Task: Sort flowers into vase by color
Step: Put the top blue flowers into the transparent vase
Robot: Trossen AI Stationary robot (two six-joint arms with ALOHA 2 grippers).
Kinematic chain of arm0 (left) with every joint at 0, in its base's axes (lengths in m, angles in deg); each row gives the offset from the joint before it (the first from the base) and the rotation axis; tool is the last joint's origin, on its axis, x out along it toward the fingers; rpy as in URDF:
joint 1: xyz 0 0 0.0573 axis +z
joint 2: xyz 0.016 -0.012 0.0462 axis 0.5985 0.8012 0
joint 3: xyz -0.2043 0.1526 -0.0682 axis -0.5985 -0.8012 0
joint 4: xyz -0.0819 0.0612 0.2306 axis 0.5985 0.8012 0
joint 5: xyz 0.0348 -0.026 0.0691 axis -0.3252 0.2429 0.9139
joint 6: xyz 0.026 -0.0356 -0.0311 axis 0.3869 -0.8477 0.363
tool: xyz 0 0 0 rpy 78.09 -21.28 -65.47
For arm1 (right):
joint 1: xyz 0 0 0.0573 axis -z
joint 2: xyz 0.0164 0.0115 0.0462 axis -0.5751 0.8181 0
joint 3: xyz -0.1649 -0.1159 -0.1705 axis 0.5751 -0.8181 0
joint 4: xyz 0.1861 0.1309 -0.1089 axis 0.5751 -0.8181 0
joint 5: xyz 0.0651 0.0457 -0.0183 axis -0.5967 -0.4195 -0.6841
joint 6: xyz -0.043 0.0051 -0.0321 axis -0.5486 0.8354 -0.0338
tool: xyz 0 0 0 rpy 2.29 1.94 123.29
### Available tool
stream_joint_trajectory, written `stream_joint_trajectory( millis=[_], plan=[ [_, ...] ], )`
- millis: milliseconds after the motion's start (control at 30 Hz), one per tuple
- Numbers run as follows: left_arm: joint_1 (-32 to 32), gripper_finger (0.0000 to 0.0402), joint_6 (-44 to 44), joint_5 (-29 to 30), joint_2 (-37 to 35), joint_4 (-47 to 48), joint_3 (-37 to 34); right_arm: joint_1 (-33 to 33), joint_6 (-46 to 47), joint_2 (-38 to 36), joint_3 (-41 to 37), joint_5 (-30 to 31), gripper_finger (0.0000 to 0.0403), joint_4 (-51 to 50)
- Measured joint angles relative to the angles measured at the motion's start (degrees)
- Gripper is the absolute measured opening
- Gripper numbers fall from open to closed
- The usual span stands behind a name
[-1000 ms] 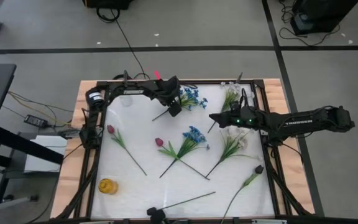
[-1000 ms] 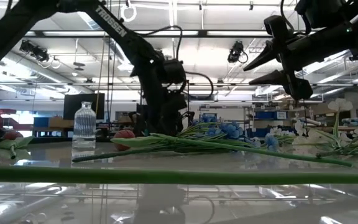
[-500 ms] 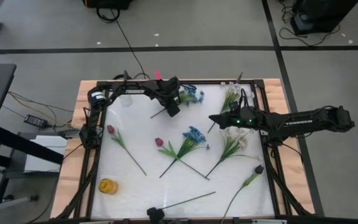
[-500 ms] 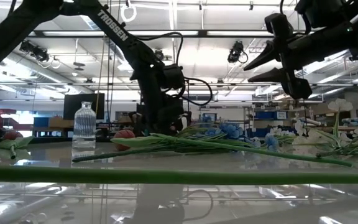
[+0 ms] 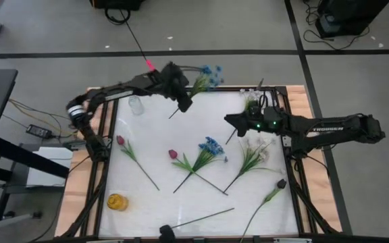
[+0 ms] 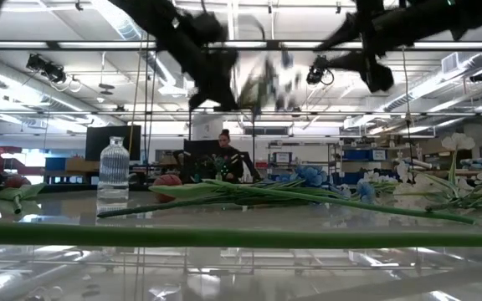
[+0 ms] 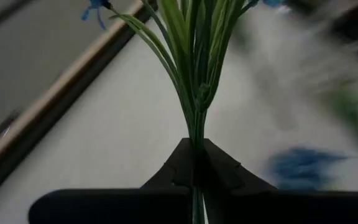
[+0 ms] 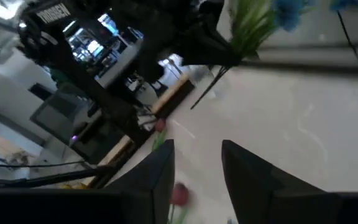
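My left gripper [image 5: 182, 98] is shut on a blue flower [image 5: 206, 74] and holds it in the air over the table's far edge, bloom toward the far right. My right gripper [image 5: 228, 121] hovers open and empty at the table's right, above a white spray [image 5: 252, 146]. A clear glass vase [image 5: 136, 106] stands upright at the far left. Lying flat on the white table [image 5: 147, 202] are two pink tulips [image 5: 120, 140] [image 5: 173, 154], another blue flower [image 5: 211, 145] and a dark bud [image 5: 281, 183]. My left gripper pinches the blue flower's green stem [image 7: 196, 144] between its two fingers, just below where the leaves fan out. The fingers slant down from the table's far left and lie across the stem. The flower is clear of the table, its bare stem end [image 5: 172, 115] pointing near-left.
A small yellow object [image 5: 117, 201] sits near the front left. A long bare stem [image 5: 201, 217] lies by the near edge, and another white spray [image 5: 251, 102] lies at the far right. A dark frame [image 5: 107, 169] rims the table. A person [image 6: 224, 155] shows beyond it.
My left gripper has shut on the blue flower's stem and risen fast toward the far edge, tipping more level. The flower has gone from lying on the table to lifted clear. My right gripper has risen a little and rolled.
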Motion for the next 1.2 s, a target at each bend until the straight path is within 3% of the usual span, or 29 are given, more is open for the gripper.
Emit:
stream_joint_trajectory(
  millis=[167,367,700,933,1133,1200],
  plan=[
    [-0.57,0.0014,-1.77,-7.74,-7.24,-7.17,0.0,1.31,-5.62,4.76,8.95,1.75,0.0193,-0.36],
    [-4.06,0.0014,-4.05,-9.25,-11.35,-13.26,0.07,2.13,-12.0,10.61,17.31,3.92,0.0238,2.35],
    [-10.57,0.0014,-4.55,-9.37,-11.36,-17.0,0.02,3.41,-16.66,16.97,24.31,-4.31,0.0236,5.64],
    [-11.79,0.0014,-4.85,-9.32,-11.36,-16.83,0.02,3.69,-17.68,17.73,25.78,-7.45,0.0175,6.36],
    [-12.05,0.0032,-5.04,-9.11,-11.36,-16.48,0.02,5.71,-18.68,17.75,27.58,-12.19,0.004,2.59],
    [-11.99,0.0046,-5.02,-9.0,-11.36,-16.46,0.02,5.99,-20.96,17.75,29.57,-13.4,0.0017,-1.22]
  ],
)
